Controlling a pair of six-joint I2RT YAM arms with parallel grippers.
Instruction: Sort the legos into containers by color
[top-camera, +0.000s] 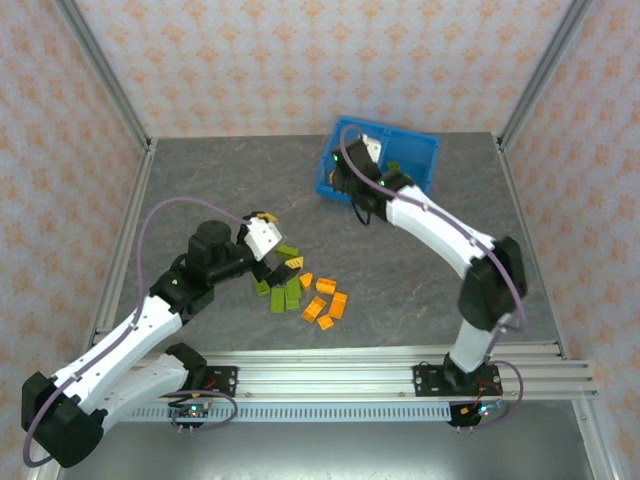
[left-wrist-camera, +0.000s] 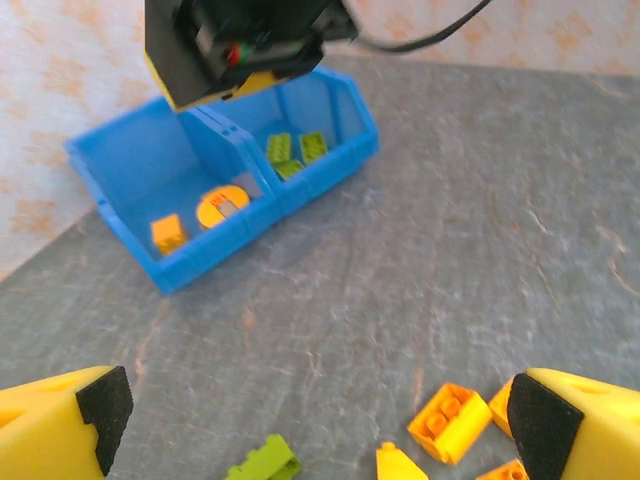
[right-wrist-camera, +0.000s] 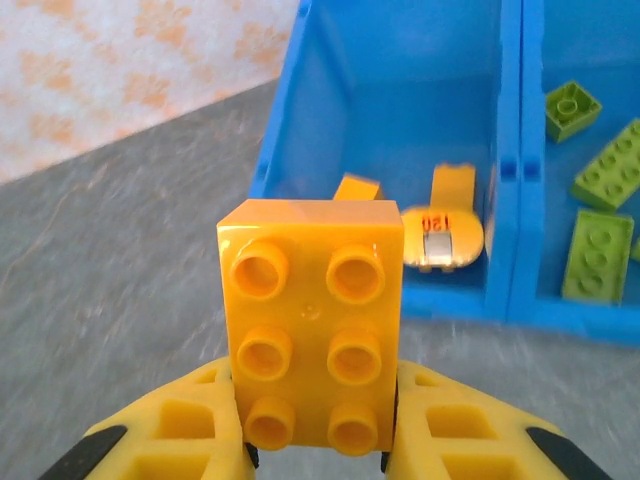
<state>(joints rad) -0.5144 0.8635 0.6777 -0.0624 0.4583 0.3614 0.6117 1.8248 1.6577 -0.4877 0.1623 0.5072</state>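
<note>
Both arms (top-camera: 435, 225) show white links and black joints; a mauve cable (top-camera: 152, 212) loops along each; the left gripper (left-wrist-camera: 320, 410) has yellow fingers (left-wrist-camera: 45, 420) with black pads (left-wrist-camera: 105, 402).

Your top view looks down from above and behind the near edge, taking in the whole grey table (top-camera: 240, 170), with the bright blue rectangular plastic bin (top-camera: 418, 150) at far right. Your left wrist view sits high over mid-table, facing far-right toward that bin. Your right wrist view is close to it, looking into both compartments. All three views share the bin.
</note>
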